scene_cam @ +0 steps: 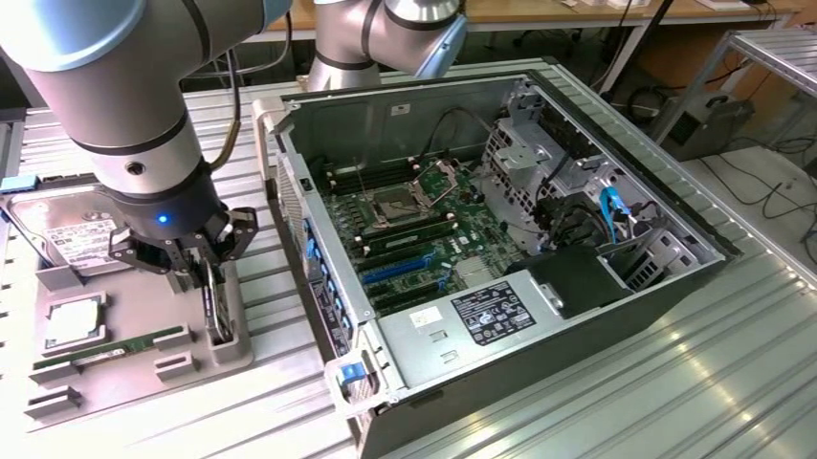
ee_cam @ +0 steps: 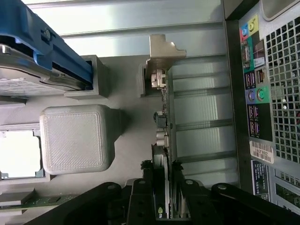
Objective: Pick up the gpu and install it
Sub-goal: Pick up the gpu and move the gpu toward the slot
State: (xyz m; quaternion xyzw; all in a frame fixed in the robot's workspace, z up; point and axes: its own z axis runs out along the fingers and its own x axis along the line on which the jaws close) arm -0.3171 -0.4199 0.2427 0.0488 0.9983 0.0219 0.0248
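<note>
gpu [scene_cam: 217, 304] [ee_cam: 165, 136] stands on edge in a slot of the grey holder tray [scene_cam: 141, 368] [ee_cam: 124, 82], on the tray side that faces the computer case. Silver end bracket [ee_cam: 163, 50] at the far end of the card as the wrist view sees it, sitting in a grey slot block. Card upright, not lifted, lower edge in the block [scene_cam: 230, 346].

Gripper [scene_cam: 210, 279] [ee_cam: 165, 190] right over the card. The fingers [ee_cam: 143, 197] straddle its top edge, one on each face, clamped on the card. Arm comes down from above, blue light on the wrist.

Same tray: silver labelled hard drive [scene_cam: 71, 239] [ee_cam: 28, 82] in blue rails, CPU [scene_cam: 75, 325] [ee_cam: 18, 152] in a square pocket, green RAM stick [scene_cam: 109, 352] [ee_cam: 28, 202] standing on edge near the tray's front.

Tray sits by the bench [scene_cam: 715, 382] [ee_cam: 140, 18] edge on the exterior view's left. Open computer case [scene_cam: 383, 124] [ee_cam: 267, 93] lies on its side mid-bench, just beside the tray, rear ports toward the card. Motherboard [scene_cam: 422, 239] exposed inside, blue expansion slots [scene_cam: 389, 273] unoccupied, power supply [scene_cam: 492, 316] at the near end.
</note>
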